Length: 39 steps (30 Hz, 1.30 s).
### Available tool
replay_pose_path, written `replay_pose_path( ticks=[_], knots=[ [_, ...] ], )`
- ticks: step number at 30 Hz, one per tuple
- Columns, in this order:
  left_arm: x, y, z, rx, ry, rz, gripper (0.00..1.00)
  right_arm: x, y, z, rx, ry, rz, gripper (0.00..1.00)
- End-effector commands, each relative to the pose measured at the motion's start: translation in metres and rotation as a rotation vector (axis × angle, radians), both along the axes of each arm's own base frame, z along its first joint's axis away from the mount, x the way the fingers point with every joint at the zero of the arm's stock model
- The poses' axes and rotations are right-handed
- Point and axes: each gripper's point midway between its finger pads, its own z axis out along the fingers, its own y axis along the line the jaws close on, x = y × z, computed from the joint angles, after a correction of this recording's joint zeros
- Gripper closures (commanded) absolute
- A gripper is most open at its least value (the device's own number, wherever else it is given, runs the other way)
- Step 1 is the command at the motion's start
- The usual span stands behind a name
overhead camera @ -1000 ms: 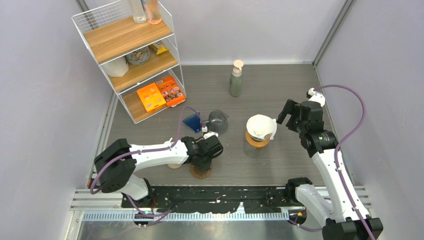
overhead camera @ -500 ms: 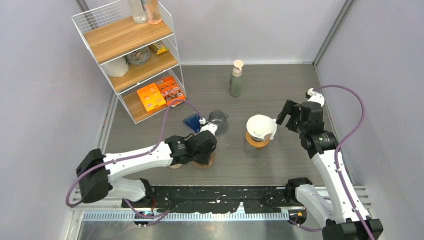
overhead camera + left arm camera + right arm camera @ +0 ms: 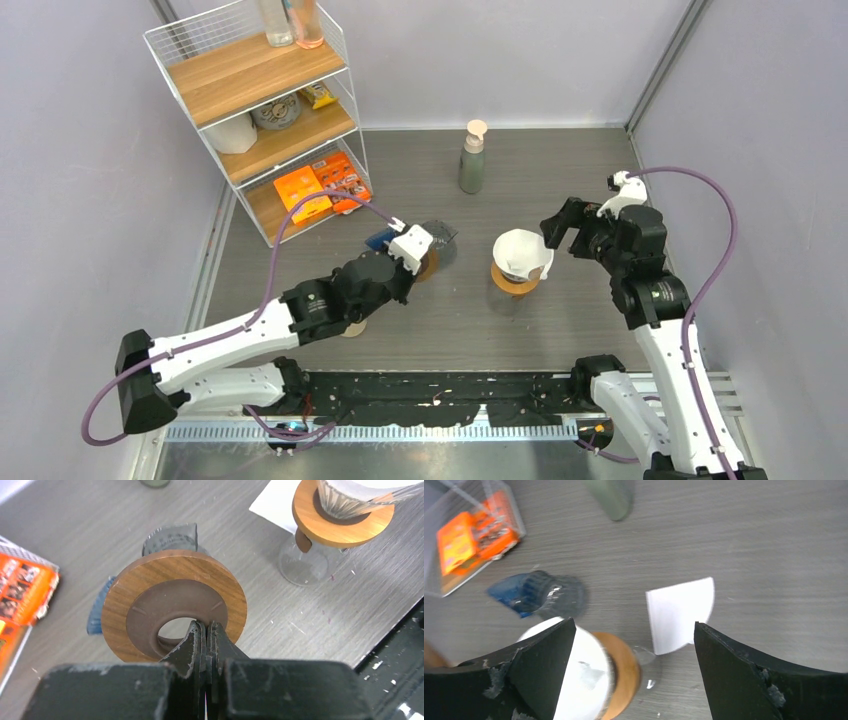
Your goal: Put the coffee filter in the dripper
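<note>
A white coffee filter [image 3: 518,250] sits opened in the dripper [image 3: 515,280], which has a wooden collar and rests on a glass. A second filter [image 3: 679,612] lies flat and folded on the table beside it. My right gripper [image 3: 568,232] hovers open just right of the dripper; in the right wrist view its jaws [image 3: 633,625] stand wide with nothing between them. My left gripper [image 3: 206,626] is shut on the inner rim of a loose wooden ring [image 3: 175,605], held in the air near a dark see-through dripper [image 3: 440,240].
A blue scoop [image 3: 380,240] lies by the dark dripper. A green pump bottle [image 3: 472,160] stands at the back. A wire shelf rack [image 3: 260,110] with orange packets fills the back left. A small wooden disc [image 3: 352,328] lies under my left arm.
My left gripper closed on the wooden ring, lifted it and carried it away from the near edge toward the dark dripper. My right gripper shifted slightly left toward the dripper.
</note>
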Motion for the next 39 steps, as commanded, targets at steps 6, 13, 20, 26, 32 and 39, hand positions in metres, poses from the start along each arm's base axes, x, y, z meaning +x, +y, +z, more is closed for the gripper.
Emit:
replay_pose_path(
  ticks=[6,13,20,26,32,39],
  knots=[
    [0.013,-0.020,0.062,-0.045,-0.375,-0.164,1.00,-0.020,0.074,0.102,0.088,-0.264,0.495,0.02],
    [0.004,-0.031,0.066,-0.088,-0.438,-0.277,1.00,-0.043,0.146,0.091,0.039,-0.150,0.813,0.03],
    [-0.005,-0.039,0.067,-0.127,-0.442,-0.338,1.00,-0.038,0.183,0.082,0.061,-0.064,0.898,0.12],
    [-0.006,-0.041,0.068,-0.131,-0.440,-0.348,1.00,-0.042,0.213,0.069,0.079,0.006,0.986,0.33],
    [-0.008,-0.042,0.069,-0.142,-0.436,-0.353,1.00,-0.046,0.229,0.054,0.089,0.078,1.034,0.52],
    [-0.006,-0.040,0.069,-0.157,-0.429,-0.331,1.00,-0.052,0.235,0.049,0.092,0.092,1.072,0.89]
  ],
)
